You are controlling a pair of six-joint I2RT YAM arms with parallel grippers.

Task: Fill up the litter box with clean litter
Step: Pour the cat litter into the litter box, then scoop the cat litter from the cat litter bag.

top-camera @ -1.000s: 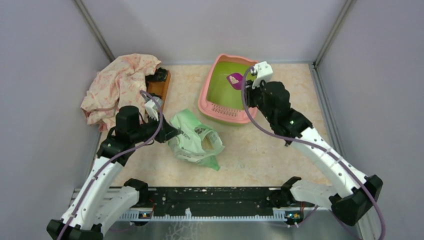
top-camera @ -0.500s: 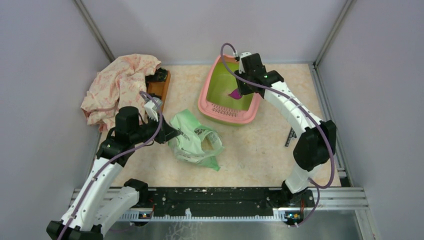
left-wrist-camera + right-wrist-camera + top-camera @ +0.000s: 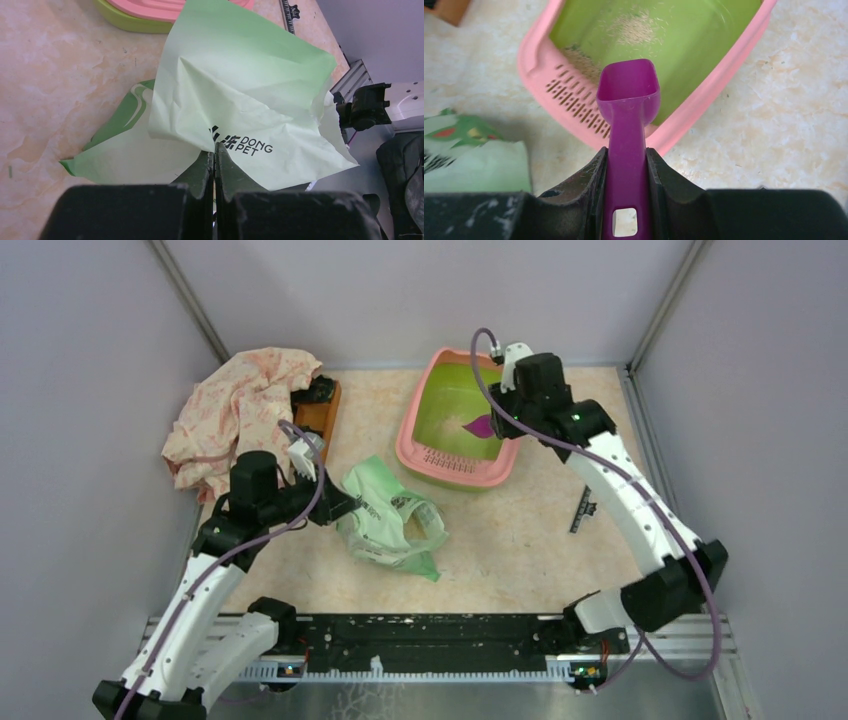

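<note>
The litter box (image 3: 452, 473) with its pink rim and lime-green inside stands at the back centre of the table. A thin scatter of clean litter (image 3: 634, 25) lies on its floor, with more beside the slotted ledge (image 3: 574, 102). My right gripper (image 3: 626, 152) is shut on the handle of a magenta scoop (image 3: 628, 100). The scoop (image 3: 478, 425) hangs over the box's near right part, and no granules show in its bowl. My left gripper (image 3: 214, 150) is shut on a fold of the light green printed bag (image 3: 235, 90), which lies crumpled in front of the box (image 3: 390, 520).
A pink floral cloth (image 3: 240, 410) is heaped at the back left, beside a brown wooden block (image 3: 318, 412). A thin black tool (image 3: 583, 510) lies on the table to the right of the box. Grey walls close in the back and both sides.
A second ago the scoop carried a pale heap of litter above the box; now its bowl shows none. The right arm swung and lowered over the box. The left arm held still.
</note>
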